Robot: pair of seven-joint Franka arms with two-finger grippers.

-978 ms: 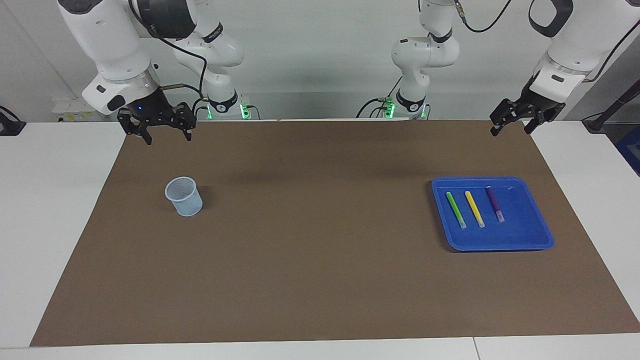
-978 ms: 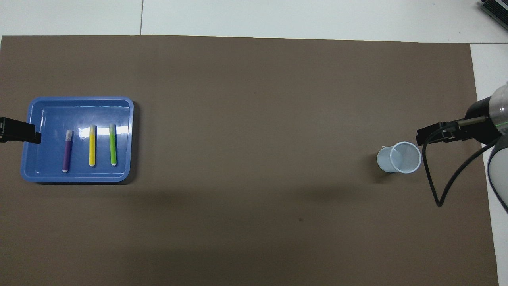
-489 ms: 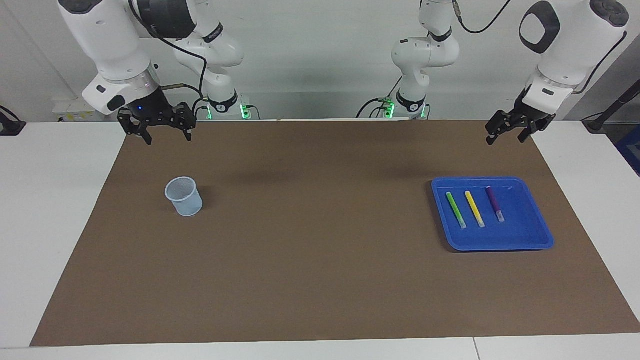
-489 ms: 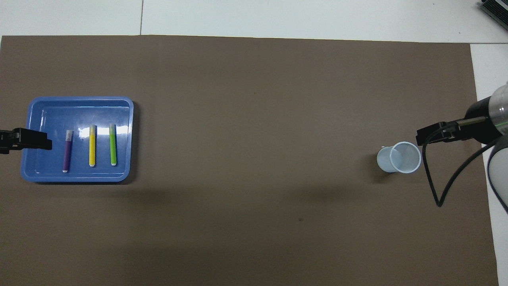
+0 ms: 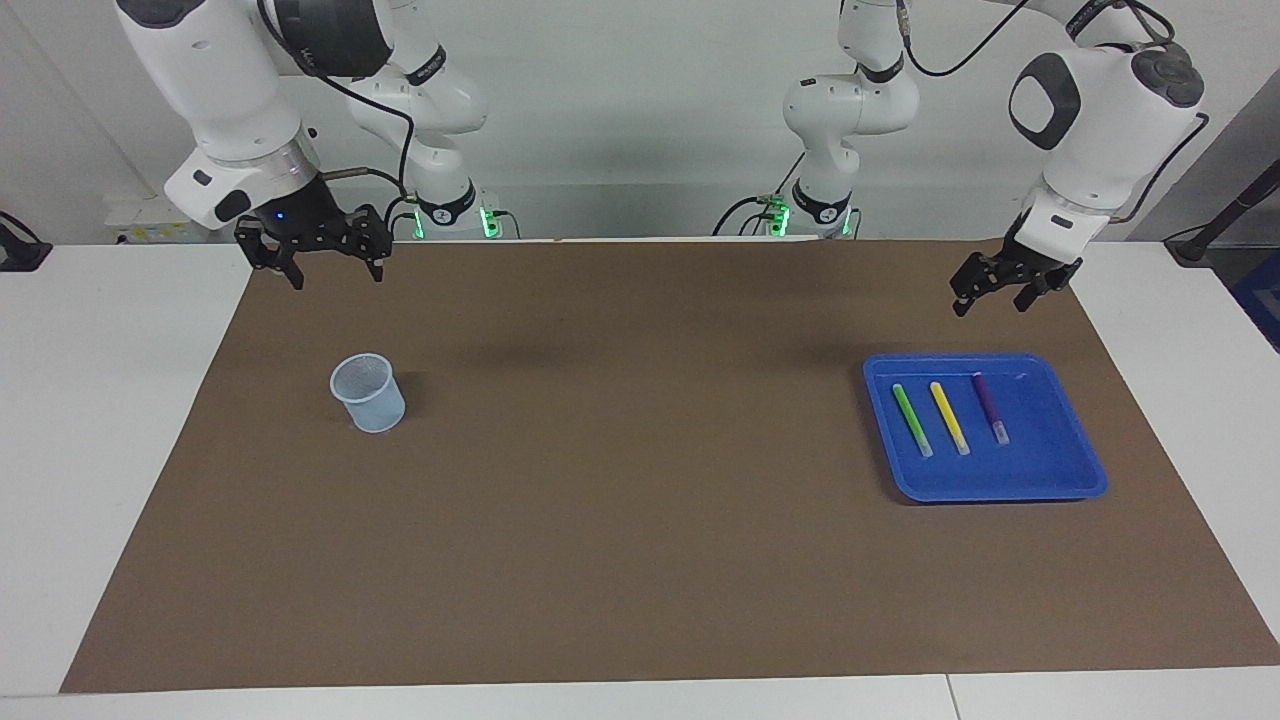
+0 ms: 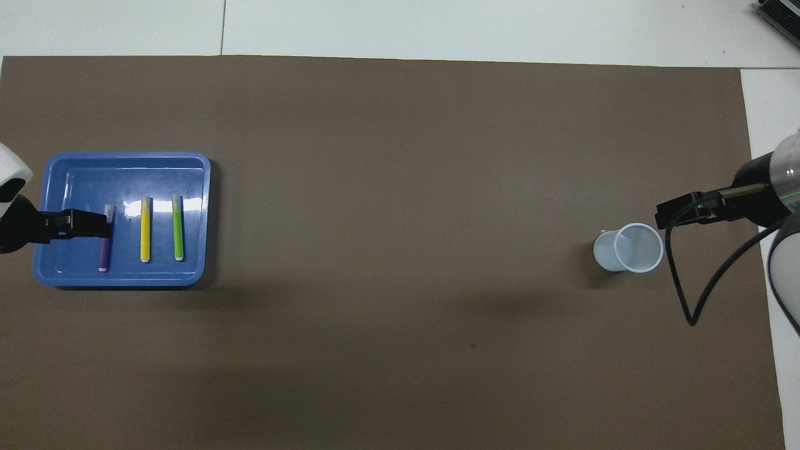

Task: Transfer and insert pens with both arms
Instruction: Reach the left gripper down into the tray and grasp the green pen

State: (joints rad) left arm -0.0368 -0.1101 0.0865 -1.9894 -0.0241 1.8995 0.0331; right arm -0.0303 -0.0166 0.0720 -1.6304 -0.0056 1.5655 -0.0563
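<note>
Right claw (image 5: 325,262): fingers apart, empty, waiting above the plastic cup (image 5: 369,393).

Left claw (image 5: 990,290): fingers apart, empty, raised over the worktop by the blue tray (image 5: 1070,470). Lower it squarely onto one of the pens (image 5: 947,417) (all three lie in the tray).

Legible writing: none.

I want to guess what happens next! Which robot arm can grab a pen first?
The left gripper: it hangs open near the blue plastic tray holding the three slim marker pens. The right gripper waits near the pale plastic cup.
</note>
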